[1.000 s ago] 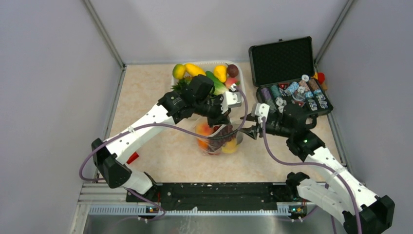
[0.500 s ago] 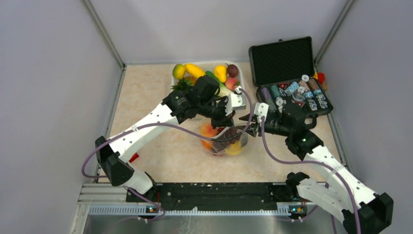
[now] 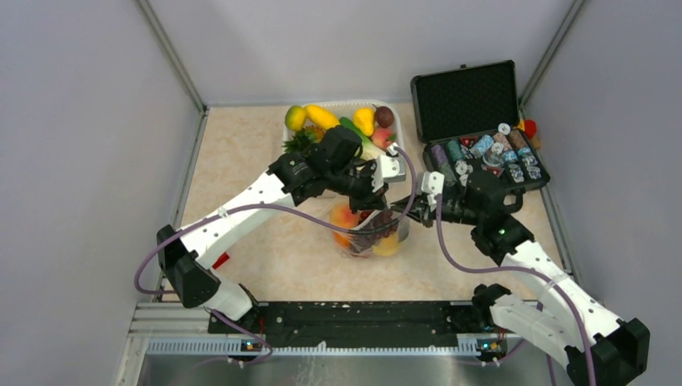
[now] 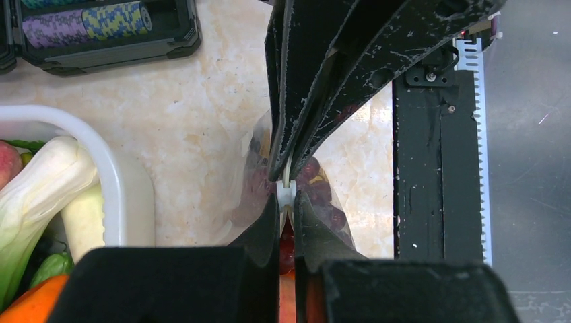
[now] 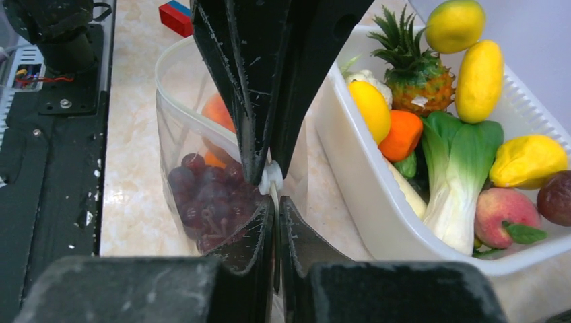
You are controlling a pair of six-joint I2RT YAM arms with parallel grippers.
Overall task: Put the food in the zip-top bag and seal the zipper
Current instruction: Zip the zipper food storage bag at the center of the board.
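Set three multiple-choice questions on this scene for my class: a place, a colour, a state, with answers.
1. Where is the zip-top bag?
A. outside the white tub, beside it
B. inside the tub
C. off the table
2. What colour are the grapes in it?
A. green
B. white
C. dark purple
3. The left gripper is:
A. wide open
B. shut on the zipper
C. out of view
Answers: 1 A, the right wrist view shows it beside the tub's wall; 2 C, they show dark purple through the plastic; 3 B, its fingers pinch the white strip.
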